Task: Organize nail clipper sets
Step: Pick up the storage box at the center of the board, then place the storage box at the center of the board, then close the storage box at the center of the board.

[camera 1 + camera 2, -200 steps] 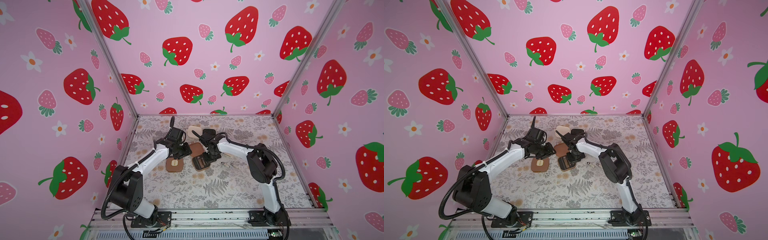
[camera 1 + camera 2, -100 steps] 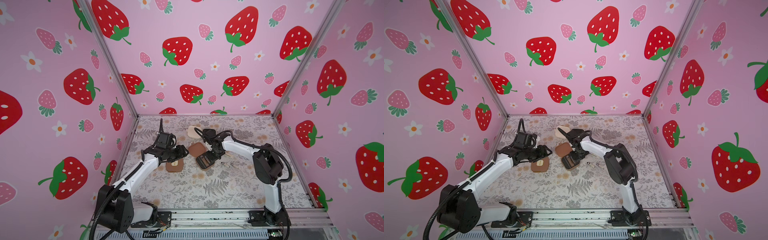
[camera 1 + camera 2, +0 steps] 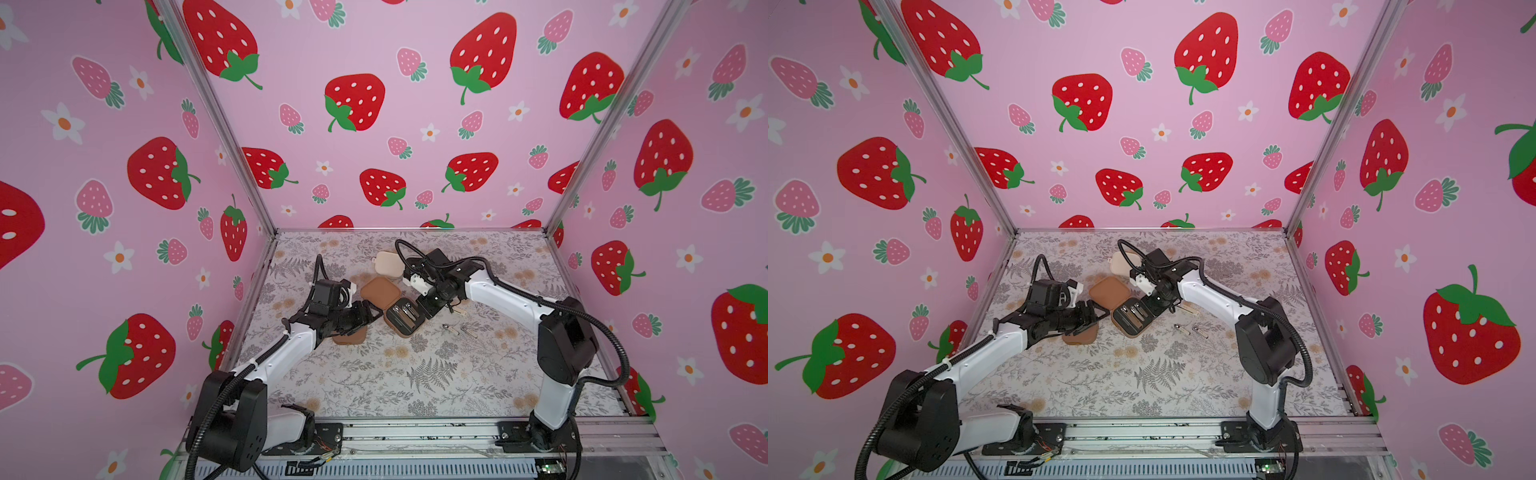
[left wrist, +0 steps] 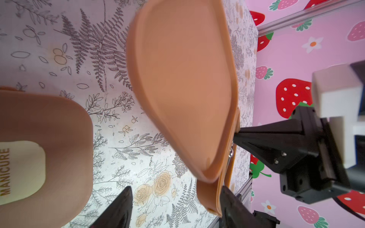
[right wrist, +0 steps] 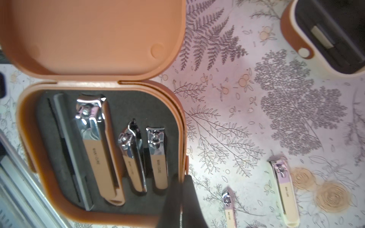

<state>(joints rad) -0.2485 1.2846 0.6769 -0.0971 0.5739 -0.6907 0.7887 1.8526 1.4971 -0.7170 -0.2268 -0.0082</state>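
In both top views an open brown case sits mid-table, its lid (image 3: 377,292) laid back and its base (image 3: 400,331) holding silver clippers. My right gripper (image 3: 424,309) (image 5: 182,182) is shut on the base's rim (image 5: 179,126). Three clippers (image 5: 98,146) and a file sit in the black insert. My left gripper (image 3: 371,314) (image 4: 175,199) is open, and a corner of the base (image 4: 181,88) lies between its fingers, close against one. Under that arm lies a closed brown case (image 3: 348,337) (image 4: 65,138) with a cream patch. A cream case (image 3: 388,263) lies behind.
Two loose clippers (image 3: 446,328) (image 3: 468,331) lie right of the open case, seen also in the right wrist view as clippers (image 5: 229,209) (image 5: 284,187). A case with a cream rim and black inside (image 5: 325,39) lies beyond them. Pink strawberry walls close three sides.
My left gripper has opened wider and its arm has drawn back a little toward the front. The open case's lid lies farther back. My right gripper has stayed shut on the rim.
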